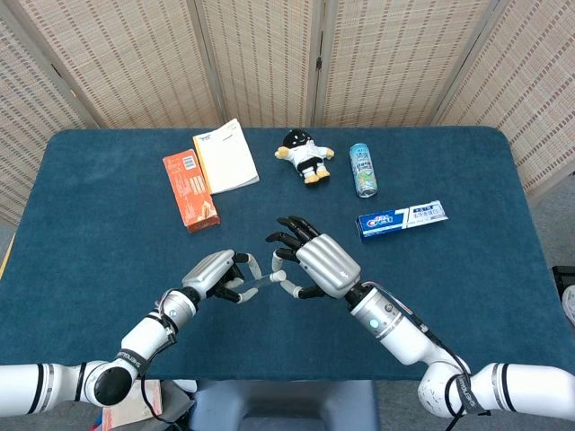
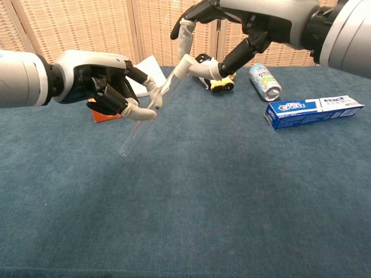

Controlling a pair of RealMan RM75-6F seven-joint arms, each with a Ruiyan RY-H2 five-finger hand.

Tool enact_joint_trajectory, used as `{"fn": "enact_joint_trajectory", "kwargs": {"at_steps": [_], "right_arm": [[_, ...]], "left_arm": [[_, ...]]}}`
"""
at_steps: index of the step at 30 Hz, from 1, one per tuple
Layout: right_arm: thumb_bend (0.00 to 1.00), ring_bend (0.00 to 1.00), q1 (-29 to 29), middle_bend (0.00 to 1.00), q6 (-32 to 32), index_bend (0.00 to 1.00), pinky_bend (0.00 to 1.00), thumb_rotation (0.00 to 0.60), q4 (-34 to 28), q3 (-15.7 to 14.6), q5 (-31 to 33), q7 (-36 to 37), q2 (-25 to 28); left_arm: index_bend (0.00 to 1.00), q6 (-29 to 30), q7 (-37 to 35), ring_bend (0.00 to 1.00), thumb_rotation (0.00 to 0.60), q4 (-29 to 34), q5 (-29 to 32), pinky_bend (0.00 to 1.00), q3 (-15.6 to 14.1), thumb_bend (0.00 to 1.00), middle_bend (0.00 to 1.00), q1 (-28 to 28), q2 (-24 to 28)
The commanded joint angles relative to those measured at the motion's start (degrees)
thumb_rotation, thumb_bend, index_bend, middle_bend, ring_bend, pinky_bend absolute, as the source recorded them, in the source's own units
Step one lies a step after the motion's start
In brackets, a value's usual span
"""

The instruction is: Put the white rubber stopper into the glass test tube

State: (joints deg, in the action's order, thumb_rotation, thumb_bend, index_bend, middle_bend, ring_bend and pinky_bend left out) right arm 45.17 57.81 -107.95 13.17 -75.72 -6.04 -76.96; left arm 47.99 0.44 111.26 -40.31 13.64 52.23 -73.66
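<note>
Your left hand (image 2: 101,87) holds the tube (image 2: 148,113) tilted above the surface (image 2: 232,191); your right hand (image 2: 243,23) pinches the stopper (image 2: 182,66) at its mouth. Bare surface lies below both.

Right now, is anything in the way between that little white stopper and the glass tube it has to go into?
Nothing visible is. The right hand holds the white stopper right at the upper end of the glass tube, which the left hand holds tilted above the table.
</note>
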Motion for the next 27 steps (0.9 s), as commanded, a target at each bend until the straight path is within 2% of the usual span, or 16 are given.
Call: {"fn": "enact_joint_trajectory", "kwargs": {"at_steps": [1,24,27], "right_arm": [[0.48,0.0,0.1,0.21,-0.1,0.62,0.0,0.6,0.1,0.0,0.1,-0.2,-0.2],[0.48,0.0,1.1,0.21,-1.1,0.62,0.0,0.6,2.1,-0.5,1.0,-1.4,-2.3],[0.42,0.0,1.2,0.21,-1.4,0.62,0.0,0.6,2.3,-0.6,1.3,-1.6,-2.4]], "left_arm": [[0.58,0.1,0.0,1.0,0.6,0.0,0.0,1.0,0.0,0.37,1.0,0.0,0.0],[0.58,-0.4,-0.3,1.0,0.6,-0.1,-0.2,1.0,-0.2,0.37,1.0,-0.2,0.6],[0.58,-0.4,-0.4,1.0,0.6,-0.3,-0.2,1.0,-0.3,0.37,1.0,-0.2,0.6]]}}
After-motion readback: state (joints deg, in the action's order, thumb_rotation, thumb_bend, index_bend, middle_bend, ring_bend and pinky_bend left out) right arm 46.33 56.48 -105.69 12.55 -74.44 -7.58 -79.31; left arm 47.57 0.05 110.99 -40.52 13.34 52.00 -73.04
